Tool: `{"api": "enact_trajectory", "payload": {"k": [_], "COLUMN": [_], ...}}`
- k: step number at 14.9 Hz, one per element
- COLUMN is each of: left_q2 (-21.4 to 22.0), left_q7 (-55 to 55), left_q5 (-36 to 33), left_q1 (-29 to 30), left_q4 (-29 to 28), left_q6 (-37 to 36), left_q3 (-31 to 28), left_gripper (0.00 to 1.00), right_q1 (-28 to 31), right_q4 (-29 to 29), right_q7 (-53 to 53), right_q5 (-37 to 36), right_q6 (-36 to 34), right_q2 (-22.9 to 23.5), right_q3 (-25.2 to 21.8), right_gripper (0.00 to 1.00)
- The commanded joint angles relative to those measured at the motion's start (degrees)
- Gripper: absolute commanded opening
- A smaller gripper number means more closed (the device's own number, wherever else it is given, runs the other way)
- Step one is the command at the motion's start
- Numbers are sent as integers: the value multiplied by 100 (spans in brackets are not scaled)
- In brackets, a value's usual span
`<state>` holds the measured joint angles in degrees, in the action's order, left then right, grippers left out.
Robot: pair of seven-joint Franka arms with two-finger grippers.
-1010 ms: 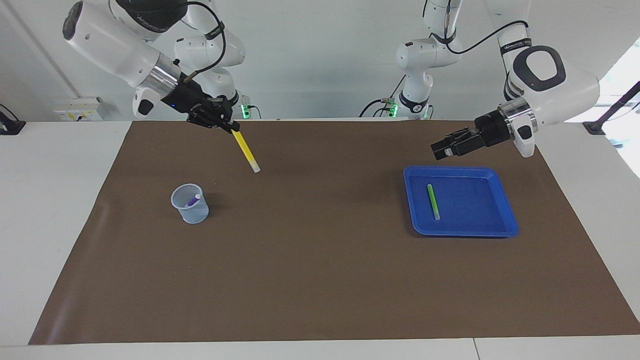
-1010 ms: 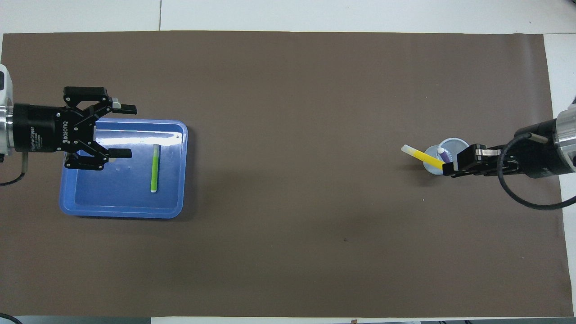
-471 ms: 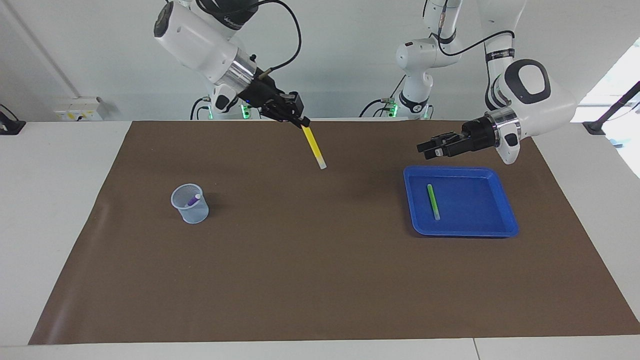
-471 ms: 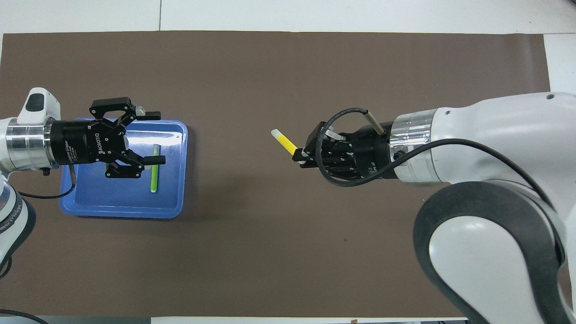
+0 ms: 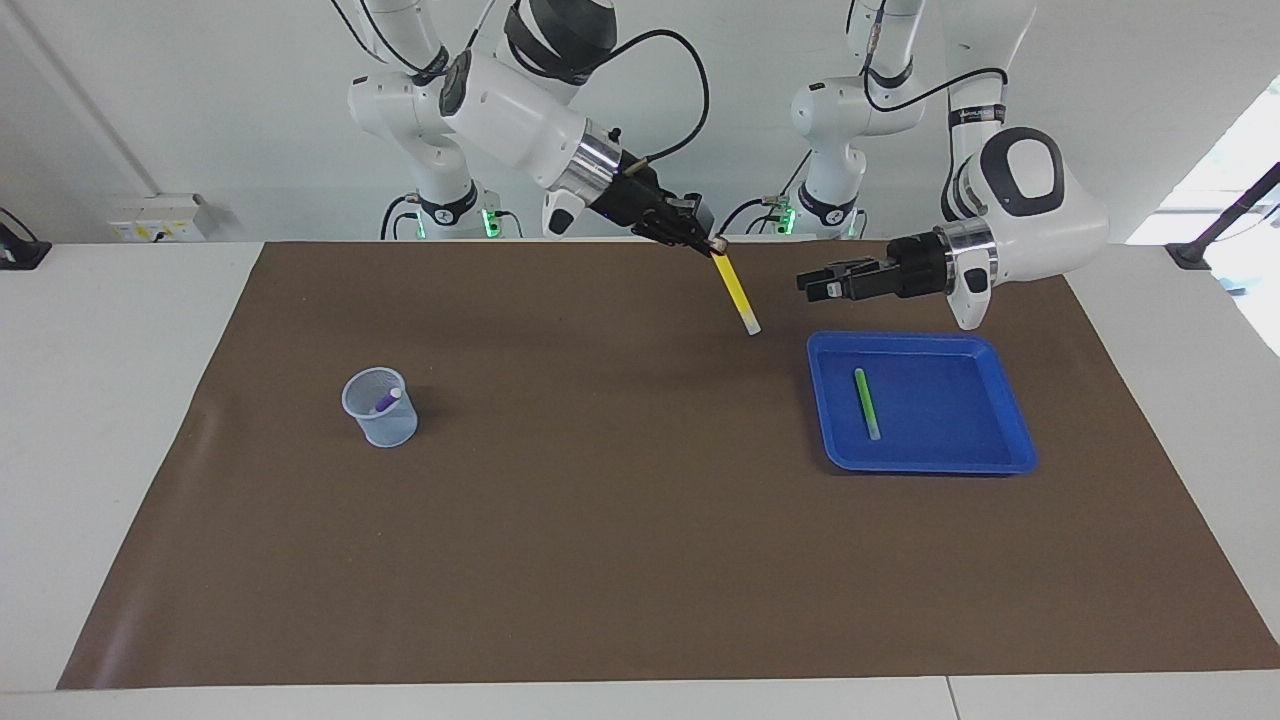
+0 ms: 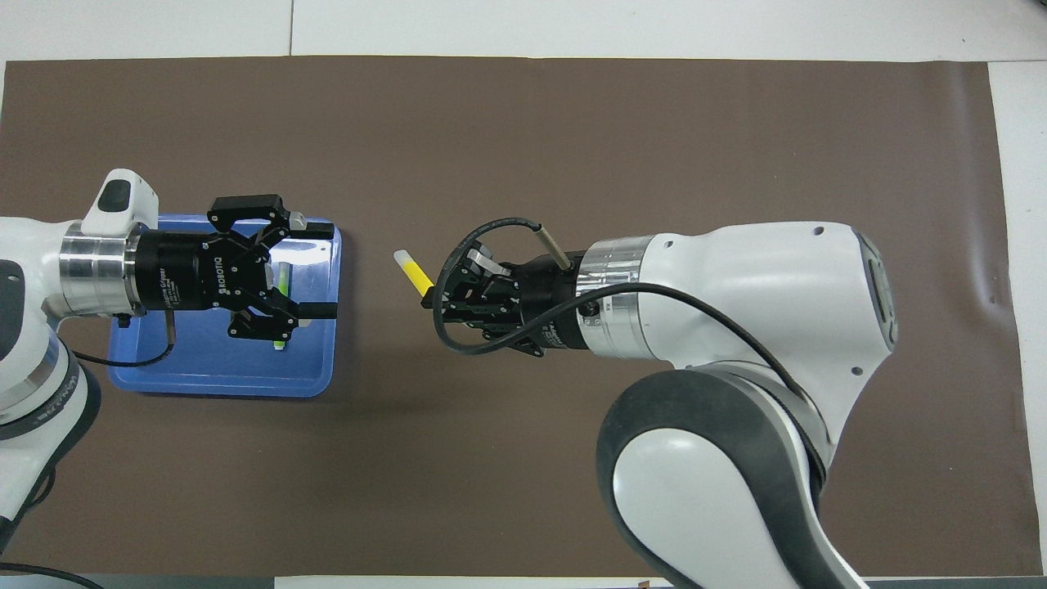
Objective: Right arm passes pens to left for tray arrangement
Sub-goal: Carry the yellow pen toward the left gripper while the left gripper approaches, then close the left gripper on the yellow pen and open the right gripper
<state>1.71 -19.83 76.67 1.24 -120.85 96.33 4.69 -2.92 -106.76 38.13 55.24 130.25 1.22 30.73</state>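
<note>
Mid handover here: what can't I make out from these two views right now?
- Green pen in the tray: overhead view, mostly covered by the open left gripper; facing view shows it whole.
- Cup and purple pen: overhead view, hidden under the right arm.
- Yellow pen: its gripped end is buried in the shut right gripper in both views.

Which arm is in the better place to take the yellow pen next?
Left. The left gripper is open and raised beside the tray, facing the yellow pen that the right gripper holds out toward it.
</note>
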Motion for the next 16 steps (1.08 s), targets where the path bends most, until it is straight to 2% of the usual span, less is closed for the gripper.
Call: {"api": "enact_trajectory", "payload": {"k": [1, 3, 5, 8, 13, 16], "left_q2": [268, 390, 671, 681, 681, 681], "left_q7": [120, 120, 137, 138, 138, 129], "left_q5": [147, 295, 813, 841, 841, 841], "left_q1": [-141, -150, -203, -194, -124, -115], "left_q4": [-369, -605, -1132, -1151, -1143, -1134], "left_q6": [140, 166, 447, 447, 377, 360], "left_q3": [-47, -38, -47, -47, -64, -73], "left_gripper": [100, 100, 100, 95, 83, 69], "right_q1": [-41, -68, -77, -77, -77, -77], "right_q4": [138, 199, 200, 200, 200, 191], "right_q7": [63, 229, 291, 388, 415, 415], "right_q5": [136, 127, 83, 66, 48, 39], "right_q6": [44, 44, 53, 62, 53, 53], "right_q2": [133, 142, 142, 133, 133, 133], "right_q3": [144, 188, 319, 355, 408, 408], "right_gripper": [0, 0, 0, 0, 0, 0]}}
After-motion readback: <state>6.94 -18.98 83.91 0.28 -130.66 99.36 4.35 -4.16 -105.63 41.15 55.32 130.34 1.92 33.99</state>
